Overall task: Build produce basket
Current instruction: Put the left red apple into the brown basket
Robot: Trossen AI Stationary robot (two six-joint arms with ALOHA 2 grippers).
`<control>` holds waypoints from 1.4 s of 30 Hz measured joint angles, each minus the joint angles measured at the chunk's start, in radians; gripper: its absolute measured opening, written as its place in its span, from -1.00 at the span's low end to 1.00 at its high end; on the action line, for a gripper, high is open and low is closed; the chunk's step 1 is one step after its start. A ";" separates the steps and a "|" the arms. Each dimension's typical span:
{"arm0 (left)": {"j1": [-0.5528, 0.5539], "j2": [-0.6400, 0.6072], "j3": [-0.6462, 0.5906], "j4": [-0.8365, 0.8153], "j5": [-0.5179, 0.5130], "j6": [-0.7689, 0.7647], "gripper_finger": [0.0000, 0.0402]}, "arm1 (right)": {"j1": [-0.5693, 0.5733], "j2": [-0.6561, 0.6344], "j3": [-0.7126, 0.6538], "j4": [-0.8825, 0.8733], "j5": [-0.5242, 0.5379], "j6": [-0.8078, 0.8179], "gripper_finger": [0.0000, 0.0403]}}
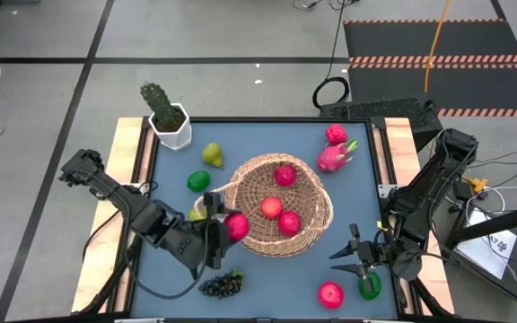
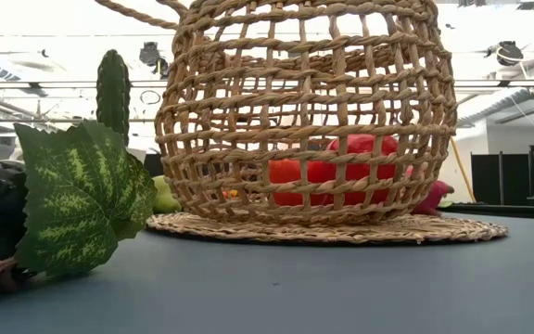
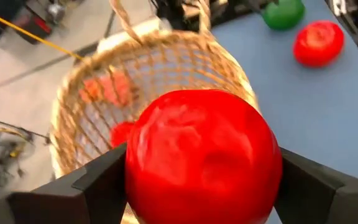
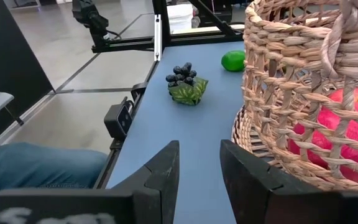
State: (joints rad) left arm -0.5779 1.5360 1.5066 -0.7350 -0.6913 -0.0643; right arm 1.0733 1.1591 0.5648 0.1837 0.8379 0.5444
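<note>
**Basket about a third filled, a fourth apple arriving at the rim**

The basket (image 1: 281,206) is sitting at the middle of the blue table (image 1: 366,179), and three red apples (image 1: 278,210) are already lying inside it, showing through the weave in the low view as well. The left gripper (image 1: 225,229) is pinching a fourth red apple (image 3: 202,155) between its two fingers and is holding it at the basket's 8 o'clock edge, right at the rim; I judge this fruit is about to go in but is not yet released.

Much of the produce is waiting outside. From the basket's centre:
- a yellow-green pear (image 1: 212,154) at 10 o'clock, near the potted cactus (image 1: 165,113)
- a green lime (image 1: 198,180) at 9 o'clock
- another yellowish fruit (image 1: 196,213) just behind the left gripper, partly hidden
- a dark grape bunch (image 1: 223,284) at 7 o'clock, near the table's front edge
- a red apple (image 1: 330,293) and a green lime (image 1: 369,286) at 5 o'clock
- a pink dragon fruit (image 1: 334,156) just clear of the basket's rim at 2 o'clock, with a smaller pink fruit (image 1: 335,135) just beyond it

The right gripper (image 1: 355,254) is hovering at 4 o'clock, close to that lime, its fingers partly spread with nothing between them.

So three pieces are in, one is in hand, and roughly eight are left to collect.
</note>
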 joint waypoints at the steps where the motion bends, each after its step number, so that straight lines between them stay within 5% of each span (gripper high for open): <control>1: 0.008 0.000 0.002 0.022 -0.001 0.029 0.59 | 0.000 0.000 0.000 0.000 0.000 -0.004 -0.45; 15: 0.072 0.000 -0.006 0.375 0.021 0.327 0.60 | 0.000 0.000 0.000 0.000 0.000 -0.007 -0.45; 29: 0.140 0.000 -0.253 0.905 0.228 0.402 0.60 | 0.000 0.000 0.000 0.018 -0.001 -0.007 -0.45; 42: 0.142 0.000 -0.277 0.935 0.227 0.614 0.60 | 0.000 0.000 0.000 0.016 -0.001 -0.011 -0.45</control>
State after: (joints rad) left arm -0.4358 1.5364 1.2297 0.2005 -0.4644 0.5495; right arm 1.0733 1.1591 0.5648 0.1997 0.8371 0.5339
